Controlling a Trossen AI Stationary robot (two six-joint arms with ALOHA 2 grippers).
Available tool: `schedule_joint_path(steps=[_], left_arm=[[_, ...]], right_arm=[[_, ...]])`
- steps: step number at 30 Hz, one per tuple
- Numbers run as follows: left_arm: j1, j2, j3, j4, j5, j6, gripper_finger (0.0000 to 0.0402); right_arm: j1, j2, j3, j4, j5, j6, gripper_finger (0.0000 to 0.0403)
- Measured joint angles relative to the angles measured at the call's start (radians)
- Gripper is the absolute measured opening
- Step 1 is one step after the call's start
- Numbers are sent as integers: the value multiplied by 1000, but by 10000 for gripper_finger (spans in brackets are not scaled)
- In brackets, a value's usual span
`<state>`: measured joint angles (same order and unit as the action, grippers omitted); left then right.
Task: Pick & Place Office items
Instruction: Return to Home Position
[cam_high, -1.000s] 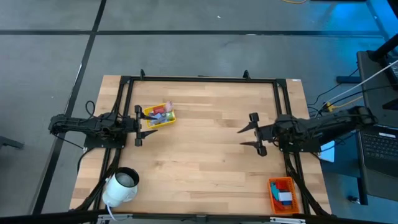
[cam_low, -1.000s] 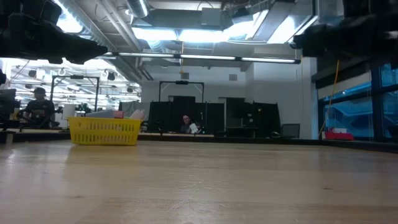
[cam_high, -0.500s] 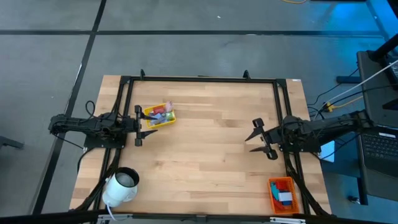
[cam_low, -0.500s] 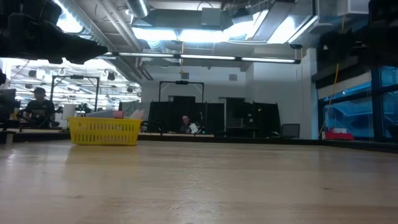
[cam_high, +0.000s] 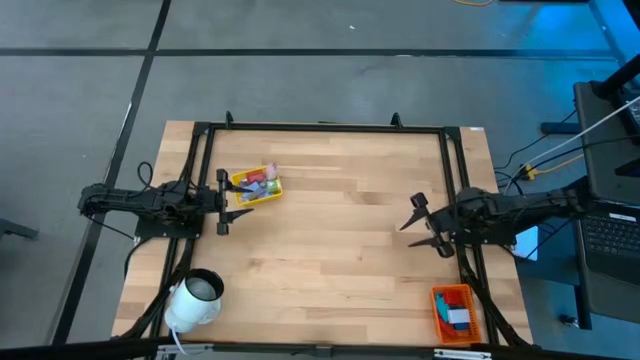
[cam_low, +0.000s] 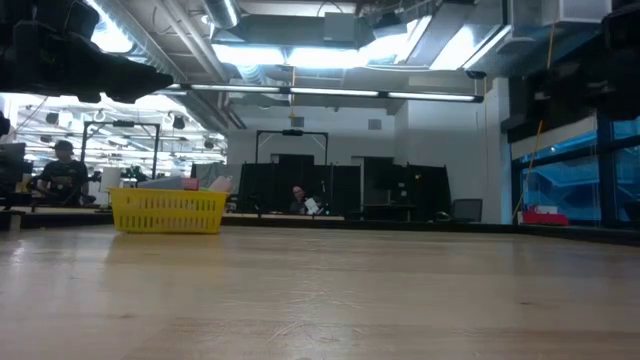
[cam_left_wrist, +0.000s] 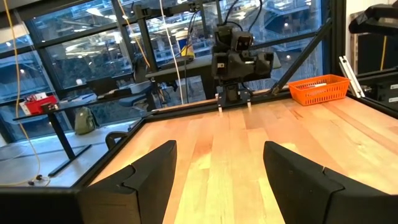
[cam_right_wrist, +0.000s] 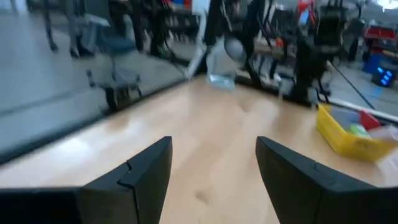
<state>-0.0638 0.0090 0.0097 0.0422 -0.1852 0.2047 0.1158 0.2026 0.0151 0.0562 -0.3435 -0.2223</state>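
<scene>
Since the small coloured office items (cam_high: 262, 181) sit in the yellow ribbed tray (cam_high: 237, 181) and orange ribbed tray (cam_high: 440, 312), left gripper (cam_high: 222, 202) and right gripper (cam_high: 420, 225) hang part-open, empty, apparently parked.

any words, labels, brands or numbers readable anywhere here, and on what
No text can be read in any view.
Office items in the yellow tray: too small to show any print.
Orange tray and its contents: too small to tell.
White roll: no marking shows.
Left gripper and right gripper, both open and empty: plain dark, no label visible.
</scene>
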Motion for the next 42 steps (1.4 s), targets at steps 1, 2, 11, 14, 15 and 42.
schedule_joint_path(steps=[1, 2, 11, 14, 15, 42], left_arm=[[0, 0, 0, 0, 0, 0, 237], [0, 0, 0, 0, 0, 0, 237], [0, 0, 0, 0, 0, 0, 237], [0, 0, 0, 0, 0, 0, 237], [0, 0, 0, 0, 0, 0, 237], [0, 0, 0, 0, 0, 0, 237]], right_arm=[[2, -18, 0, 4, -13, 18, 236], [6, -33, 0, 6, -20, 32, 236], [25, -190, 0, 3, 3, 189, 236], [25, -204, 3, 5, 4, 377, 236], [25, -203, 3, 3, 4, 423, 236], [25, -202, 2, 2, 22, 486, 236]])
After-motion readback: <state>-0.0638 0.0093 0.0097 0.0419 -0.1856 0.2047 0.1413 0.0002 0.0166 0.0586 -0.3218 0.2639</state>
